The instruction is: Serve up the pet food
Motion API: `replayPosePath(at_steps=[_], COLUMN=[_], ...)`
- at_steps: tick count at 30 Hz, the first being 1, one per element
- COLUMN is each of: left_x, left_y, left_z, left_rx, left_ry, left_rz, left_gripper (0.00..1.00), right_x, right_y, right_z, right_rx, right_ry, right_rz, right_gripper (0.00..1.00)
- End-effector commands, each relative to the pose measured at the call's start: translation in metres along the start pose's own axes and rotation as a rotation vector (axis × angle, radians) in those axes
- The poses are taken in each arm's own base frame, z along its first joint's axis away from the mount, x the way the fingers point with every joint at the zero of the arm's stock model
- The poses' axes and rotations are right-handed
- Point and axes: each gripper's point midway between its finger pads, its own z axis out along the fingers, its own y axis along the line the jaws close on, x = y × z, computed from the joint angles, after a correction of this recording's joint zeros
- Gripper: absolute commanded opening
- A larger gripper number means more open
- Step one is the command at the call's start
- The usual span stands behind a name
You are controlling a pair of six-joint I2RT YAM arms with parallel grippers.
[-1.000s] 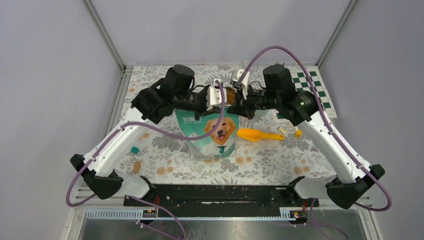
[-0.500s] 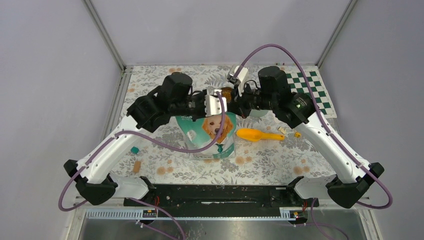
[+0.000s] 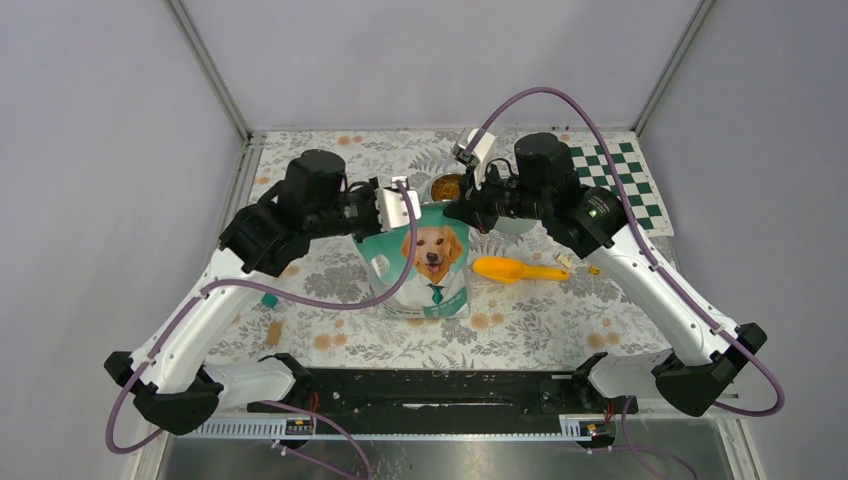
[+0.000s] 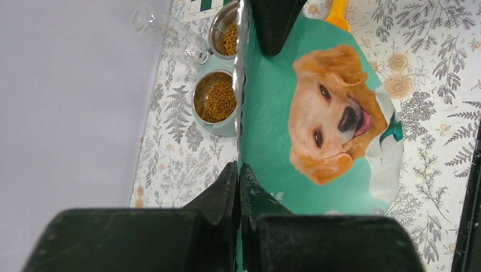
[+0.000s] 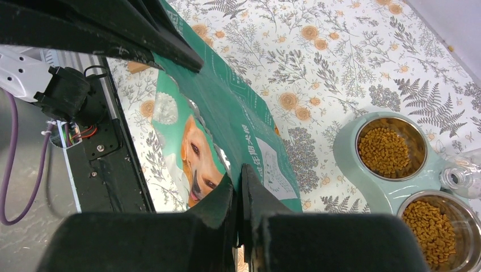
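Note:
The teal bag (image 3: 425, 265) with the dog picture stands upright on the table. My left gripper (image 3: 408, 208) is shut on the left end of its top edge, and my right gripper (image 3: 458, 208) is shut on the right end. The left wrist view shows the sealed edge running from my left gripper (image 4: 239, 173) across the bag (image 4: 317, 113). In the right wrist view my right gripper (image 5: 239, 178) pinches the bag (image 5: 238, 113). Pet food (image 3: 447, 187) fills two steel bowls behind the bag, seen as brown pet food (image 4: 220, 101) and pet food (image 5: 390, 149).
A teal double feeder (image 5: 344, 152) holds both bowls. A yellow-orange scoop (image 3: 515, 269) lies right of the bag. A clear bottle (image 4: 170, 34) lies by the bowls near the back wall. A checkered mat (image 3: 620, 185) is at the back right. Small bits (image 3: 269, 299) lie at the left.
My left arm has swung left, carrying its end of the bag's top with it. The top edge now spans wider between the grippers, and the bowl behind shows.

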Motion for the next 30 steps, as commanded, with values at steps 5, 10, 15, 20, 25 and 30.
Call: replayPosePath(at_steps=[5, 10, 15, 20, 25, 30], left_x=[0.097, 0.126, 0.128, 0.135, 0.118, 0.076], left_y=[0.020, 0.021, 0.024, 0.030, 0.037, 0.044], left_z=[-0.098, -0.114, -0.135, -0.157, -0.156, -0.131], left_rx=[-0.251, -0.299, -0.370, -0.464, -0.502, -0.435], left_ry=[0.438, 0.561, 0.567, 0.617, 0.522, 0.297], left_rz=[-0.067, -0.056, -0.062, -0.064, -0.079, -0.095], left_gripper=[0.00, 0.00, 0.00, 0.00, 0.00, 0.29], right_x=[-0.055, -0.060, -0.062, -0.064, -0.066, -0.063], right_y=[-0.045, -0.040, -0.036, -0.030, -0.010, 0.002], right_z=[-0.075, -0.078, -0.077, -0.077, -0.067, -0.050], right_rx=[0.317, 0.299, 0.273, 0.242, 0.108, -0.014], right_ry=[-0.185, -0.199, -0.201, -0.207, -0.208, -0.148], right_rz=[-0.084, -0.102, -0.110, -0.127, -0.129, -0.073], right_gripper=[0.00, 0.00, 0.00, 0.00, 0.00, 0.39])
